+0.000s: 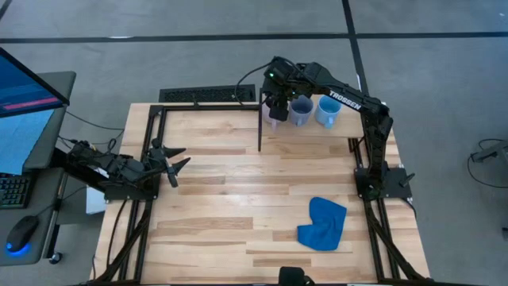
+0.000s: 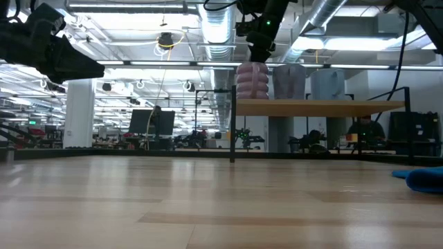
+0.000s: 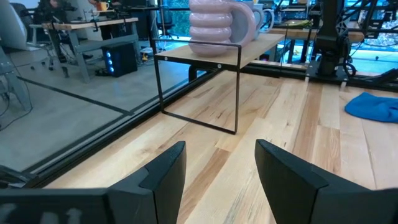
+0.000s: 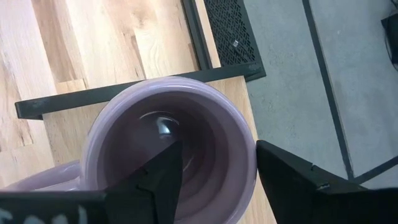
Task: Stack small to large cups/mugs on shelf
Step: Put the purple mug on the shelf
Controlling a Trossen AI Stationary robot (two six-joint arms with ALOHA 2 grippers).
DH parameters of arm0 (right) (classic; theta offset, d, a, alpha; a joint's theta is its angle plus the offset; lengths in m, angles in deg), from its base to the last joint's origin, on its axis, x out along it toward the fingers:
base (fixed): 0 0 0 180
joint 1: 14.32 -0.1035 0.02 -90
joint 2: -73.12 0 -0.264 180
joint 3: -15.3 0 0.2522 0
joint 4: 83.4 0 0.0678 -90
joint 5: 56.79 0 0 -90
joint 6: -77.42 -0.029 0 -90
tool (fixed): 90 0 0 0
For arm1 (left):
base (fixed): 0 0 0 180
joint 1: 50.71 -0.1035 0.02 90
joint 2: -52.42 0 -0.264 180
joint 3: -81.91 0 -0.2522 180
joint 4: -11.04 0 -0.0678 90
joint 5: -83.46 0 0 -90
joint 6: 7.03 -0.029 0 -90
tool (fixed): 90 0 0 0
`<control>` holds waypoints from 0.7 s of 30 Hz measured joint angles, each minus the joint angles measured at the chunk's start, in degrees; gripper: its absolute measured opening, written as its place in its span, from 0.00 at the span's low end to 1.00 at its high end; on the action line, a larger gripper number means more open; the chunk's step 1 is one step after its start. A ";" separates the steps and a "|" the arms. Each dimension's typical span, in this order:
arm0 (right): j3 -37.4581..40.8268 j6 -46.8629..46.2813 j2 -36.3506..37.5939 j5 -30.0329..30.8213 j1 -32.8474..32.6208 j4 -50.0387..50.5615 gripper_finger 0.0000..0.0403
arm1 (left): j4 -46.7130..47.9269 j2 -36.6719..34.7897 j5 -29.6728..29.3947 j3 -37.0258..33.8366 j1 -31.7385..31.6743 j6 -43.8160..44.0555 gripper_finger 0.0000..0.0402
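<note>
Three mugs stand in a row, on their bottoms, on the pale wood shelf at the table's far side: the lilac mug, the grey-blue mug and the light blue mug. My right gripper hangs open just over the lilac mug, pointing steeply down. One finger is over the hollow and the other is outside the wall, and I see no touch. My left gripper waits open at the table's left edge, well above the top, facing the shelf.
A crumpled blue cloth lies on the planks near the front right. The shelf stands on thin black legs with open space beneath it. A monitor and keyboard sit off the table's left side. Bare planks span the middle.
</note>
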 joint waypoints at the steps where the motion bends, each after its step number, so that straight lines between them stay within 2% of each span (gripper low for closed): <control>1: 0.00 -0.06 0.00 0.00 0.00 -0.01 0.55 | 0.00 0.00 0.00 0.00 -0.02 0.00 0.46; 15: 0.00 -1.19 0.00 -0.02 0.00 0.45 0.55 | 0.00 0.00 -0.05 0.00 -0.01 0.00 0.46; 21: 0.00 -1.19 0.00 -0.04 -0.02 0.45 0.59 | -0.01 0.00 -0.07 0.00 -0.02 0.00 0.46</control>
